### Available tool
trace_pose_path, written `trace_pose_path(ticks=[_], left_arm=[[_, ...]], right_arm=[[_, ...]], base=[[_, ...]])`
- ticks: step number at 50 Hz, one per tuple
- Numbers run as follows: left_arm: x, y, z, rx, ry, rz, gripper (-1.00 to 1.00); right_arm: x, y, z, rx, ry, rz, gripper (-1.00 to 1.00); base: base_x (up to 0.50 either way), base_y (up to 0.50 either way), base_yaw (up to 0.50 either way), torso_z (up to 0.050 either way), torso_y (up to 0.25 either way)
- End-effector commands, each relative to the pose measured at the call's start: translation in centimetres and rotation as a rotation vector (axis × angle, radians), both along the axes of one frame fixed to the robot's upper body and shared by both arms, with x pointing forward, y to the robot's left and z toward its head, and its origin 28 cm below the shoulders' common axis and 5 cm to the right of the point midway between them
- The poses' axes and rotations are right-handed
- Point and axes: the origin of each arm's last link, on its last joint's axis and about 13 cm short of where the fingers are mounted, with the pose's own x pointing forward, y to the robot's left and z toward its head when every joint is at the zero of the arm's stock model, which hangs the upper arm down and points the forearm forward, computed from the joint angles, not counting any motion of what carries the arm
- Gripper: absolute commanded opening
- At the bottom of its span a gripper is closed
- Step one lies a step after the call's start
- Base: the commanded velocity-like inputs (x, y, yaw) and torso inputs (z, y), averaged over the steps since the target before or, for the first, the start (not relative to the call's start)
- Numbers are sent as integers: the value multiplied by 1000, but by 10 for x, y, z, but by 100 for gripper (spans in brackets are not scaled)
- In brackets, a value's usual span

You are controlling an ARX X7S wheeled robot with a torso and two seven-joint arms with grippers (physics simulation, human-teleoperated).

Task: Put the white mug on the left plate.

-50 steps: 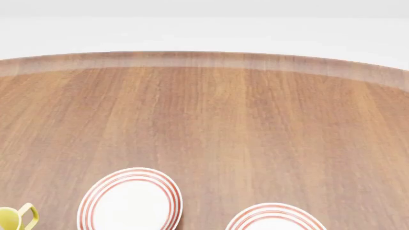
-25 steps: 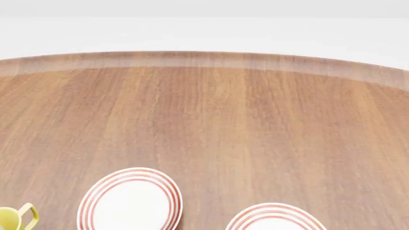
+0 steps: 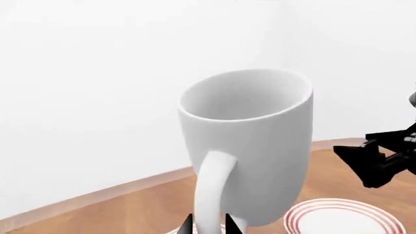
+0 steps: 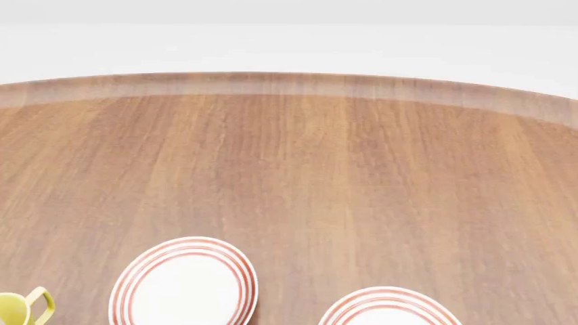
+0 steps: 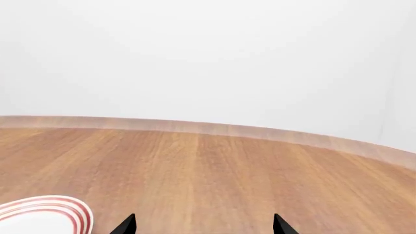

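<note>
The white mug (image 3: 250, 146) fills the left wrist view, mouth up, with its loop handle (image 3: 211, 190) towards the camera. My left gripper (image 3: 209, 225) is shut on that handle, one black fingertip on each side. A strip of red-ringed rim (image 3: 174, 230) shows just below the mug, and a red-ringed plate (image 3: 344, 218) lies beside its base. In the head view the left plate (image 4: 183, 283) lies bare at the near edge. The mug and both grippers are out of that view. My right gripper (image 5: 203, 225) is open and empty over the wood.
The right plate (image 4: 388, 308) sits partly cut off at the head view's near edge. A yellow mug (image 4: 16, 309) peeks in at the near left. The right arm's black gripper (image 3: 383, 156) shows beyond the white mug. A plate rim (image 5: 42, 214) lies beside the right gripper. The wooden table (image 4: 298, 169) has a curved far edge.
</note>
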Motion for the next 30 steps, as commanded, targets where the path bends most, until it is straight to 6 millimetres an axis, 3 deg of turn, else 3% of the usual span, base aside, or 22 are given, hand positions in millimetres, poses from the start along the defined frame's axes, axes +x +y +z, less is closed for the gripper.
trace_pose_path(ticks=[1,5,30], left_arm=[[20,-1,1,-86,-6,94,-100],[33,-1,1,-136,39,111,-100],[94,1,4,-43,90,64,-100]], right_arm=[[0,0,0,0,0,2,100],[0,0,1,1,-1,1,100],[-1,1,1,8,-6,11,100]], base=[[0,0,0,0,0],[0,0,0,0,3],[0,0,0,0,0]])
